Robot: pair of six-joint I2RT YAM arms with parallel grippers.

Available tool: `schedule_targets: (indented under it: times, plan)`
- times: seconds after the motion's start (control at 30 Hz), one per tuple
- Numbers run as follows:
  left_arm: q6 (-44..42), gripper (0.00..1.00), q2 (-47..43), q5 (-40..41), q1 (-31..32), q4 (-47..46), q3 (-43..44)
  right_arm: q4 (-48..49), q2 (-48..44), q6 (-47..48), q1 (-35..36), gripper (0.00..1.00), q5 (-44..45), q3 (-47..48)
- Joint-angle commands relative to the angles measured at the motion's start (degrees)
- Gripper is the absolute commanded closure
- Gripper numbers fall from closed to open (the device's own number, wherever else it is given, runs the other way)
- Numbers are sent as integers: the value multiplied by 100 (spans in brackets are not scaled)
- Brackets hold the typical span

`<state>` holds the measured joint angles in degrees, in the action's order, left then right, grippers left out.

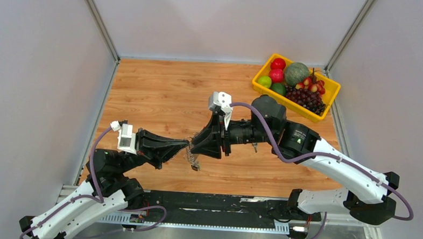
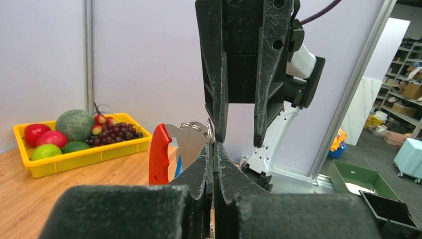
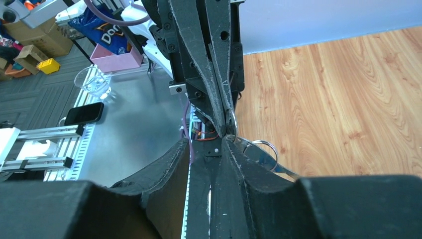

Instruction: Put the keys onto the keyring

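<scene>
The two grippers meet tip to tip above the front middle of the table. My left gripper (image 1: 185, 146) (image 2: 213, 145) is shut on the keyring (image 2: 185, 144), pinching it near its wire ring (image 2: 193, 125). The grey plate and its red curved part (image 2: 159, 155) stand just left of the closed fingers. A blue sliver (image 2: 177, 167) peeks from behind the plate. In the top view the keyring's bundle (image 1: 193, 162) dangles under the tips; single keys cannot be told apart. My right gripper (image 1: 194, 146) (image 2: 240, 142) (image 3: 205, 138) is open, one finger against a ring (image 3: 266, 148).
A yellow tray (image 1: 260, 90) (image 2: 74, 159) of fruit sits at the back right corner. A small key-like thing (image 1: 255, 148) lies on the wood under the right arm. Grey walls close in three sides. Off the near edge are a phone (image 3: 83, 113) and a glass (image 3: 93, 82).
</scene>
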<state>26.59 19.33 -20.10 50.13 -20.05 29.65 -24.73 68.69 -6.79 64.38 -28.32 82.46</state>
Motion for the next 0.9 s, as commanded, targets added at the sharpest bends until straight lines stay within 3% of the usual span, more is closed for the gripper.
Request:
schedule_targets:
  times: [0.0,0.87]
  plan:
    - [31,100,-107,-289,9,-482,76,208,-238,45,-18,62,397,14]
    - [66,100,132,-434,14,-603,137,221,54,57,-24,61,115,304]
